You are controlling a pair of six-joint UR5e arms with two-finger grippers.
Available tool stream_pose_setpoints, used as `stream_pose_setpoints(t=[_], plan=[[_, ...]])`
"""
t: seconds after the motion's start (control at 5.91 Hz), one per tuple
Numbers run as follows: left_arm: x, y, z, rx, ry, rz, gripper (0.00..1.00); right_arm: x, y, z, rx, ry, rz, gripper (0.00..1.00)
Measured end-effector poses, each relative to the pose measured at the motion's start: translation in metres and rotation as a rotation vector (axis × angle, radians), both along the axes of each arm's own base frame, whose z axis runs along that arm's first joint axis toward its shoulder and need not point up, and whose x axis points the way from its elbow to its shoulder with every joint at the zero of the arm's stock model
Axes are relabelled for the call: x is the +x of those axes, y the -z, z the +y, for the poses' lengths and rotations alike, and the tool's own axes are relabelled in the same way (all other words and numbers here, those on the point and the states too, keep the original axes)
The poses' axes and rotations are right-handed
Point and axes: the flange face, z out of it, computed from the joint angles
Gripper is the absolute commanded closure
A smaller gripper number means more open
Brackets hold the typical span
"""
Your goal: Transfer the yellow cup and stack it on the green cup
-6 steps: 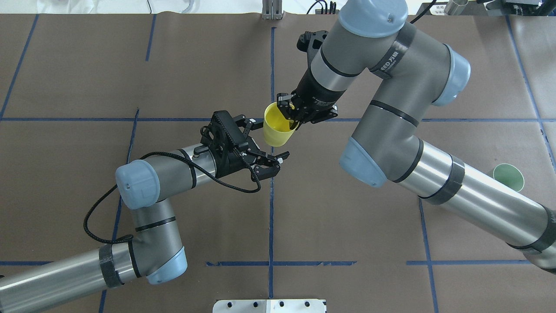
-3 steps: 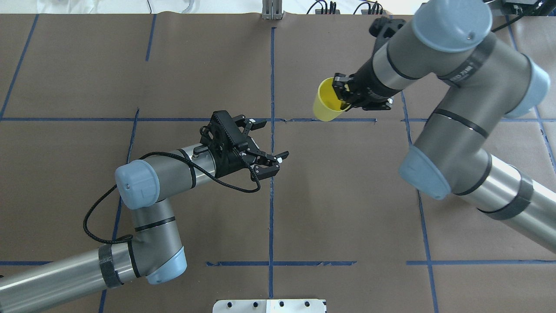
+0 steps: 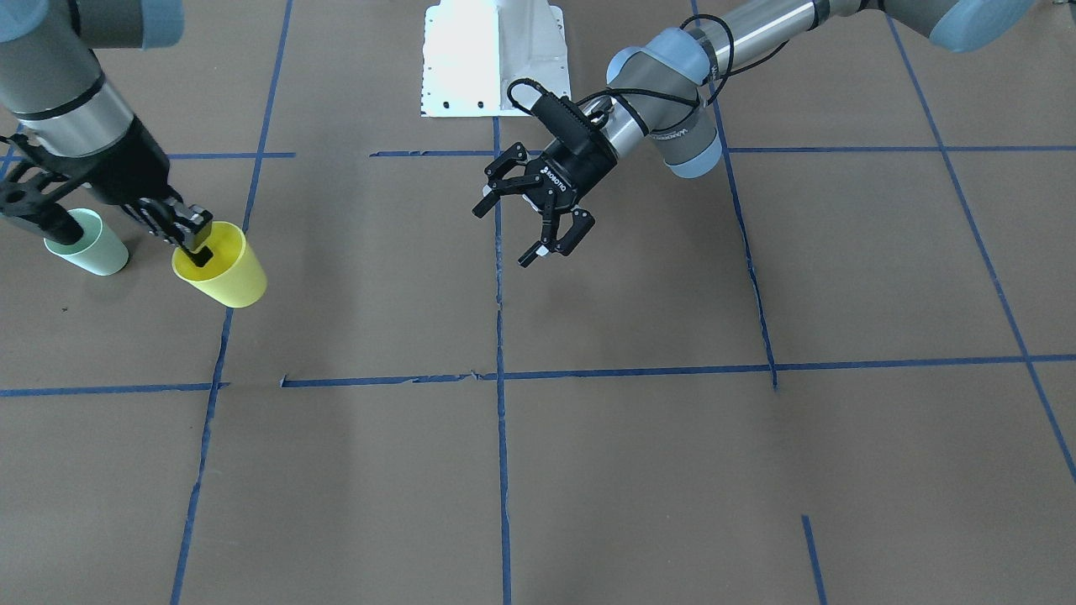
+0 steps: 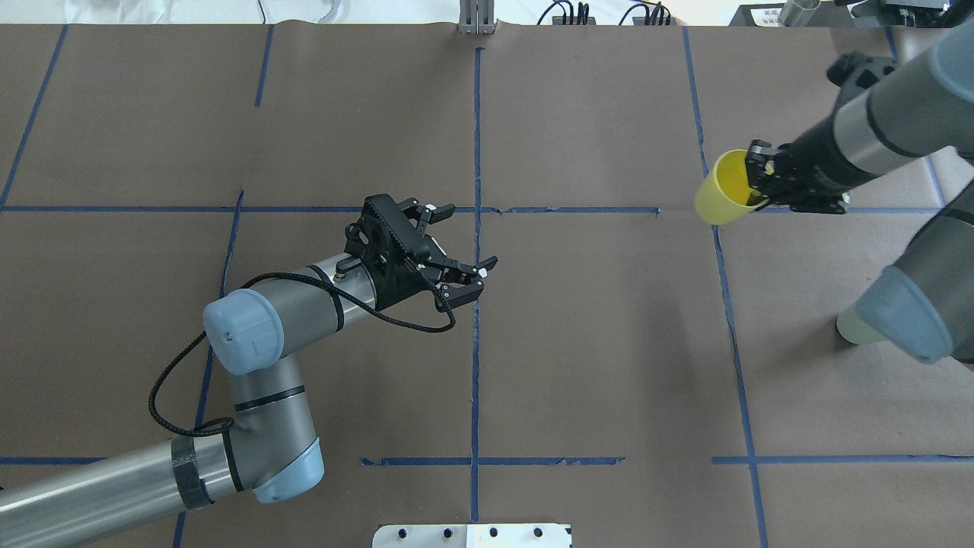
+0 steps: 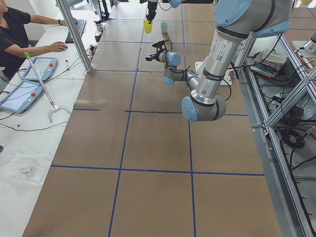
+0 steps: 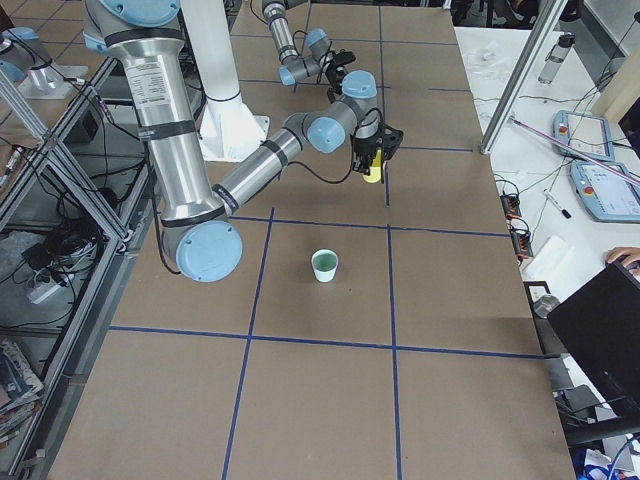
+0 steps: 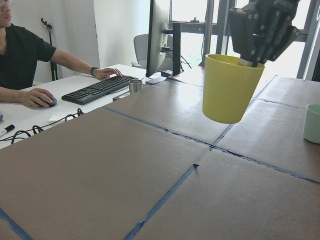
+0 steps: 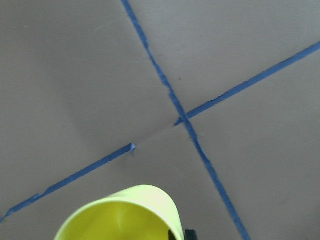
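Note:
My right gripper (image 4: 761, 186) is shut on the rim of the yellow cup (image 4: 721, 201), one finger inside it, and holds it tilted above the table at the right. The cup also shows in the front view (image 3: 223, 277) and the left wrist view (image 7: 231, 89). The green cup (image 3: 88, 245) stands upright on the table just beside it, nearer the robot. In the overhead view the green cup (image 4: 854, 329) is mostly hidden by my right elbow. My left gripper (image 4: 472, 242) is open and empty near the table's middle.
A white base plate (image 3: 496, 59) sits at the robot's edge of the table. Blue tape lines cross the brown table cover. An operator (image 5: 19, 34) sits at a side desk with a keyboard, beyond the far edge.
My right arm has carried the yellow cup away from the left gripper, far to the right toward the green cup. My left gripper stayed open and shifted slightly.

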Motion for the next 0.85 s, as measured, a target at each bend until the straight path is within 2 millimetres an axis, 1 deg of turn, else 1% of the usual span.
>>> stream_pose_setpoints(t=[0.17, 0.34, 0.51, 0.68, 0.85], plan=[[0.003, -0.002, 0.004, -0.005, 0.005, -0.002, 0.00, 0.033, -0.035, 0.013, -0.018, 0.015, 0.026, 1.00], [0.005, -0.003, 0.007, -0.007, 0.005, -0.003, 0.00, 0.062, -0.070, 0.029, -0.004, 0.050, 0.062, 1.00], [0.007, -0.003, 0.009, -0.008, 0.002, -0.003, 0.00, 0.082, -0.102, 0.045, 0.013, 0.081, 0.088, 1.00], [0.009, -0.007, 0.012, -0.011, -0.003, -0.008, 0.00, 0.095, -0.128, 0.059, 0.021, 0.102, 0.104, 1.00], [0.010, -0.016, 0.015, -0.016, -0.007, -0.019, 0.00, 0.101, -0.142, 0.067, 0.018, 0.115, 0.109, 1.00]])
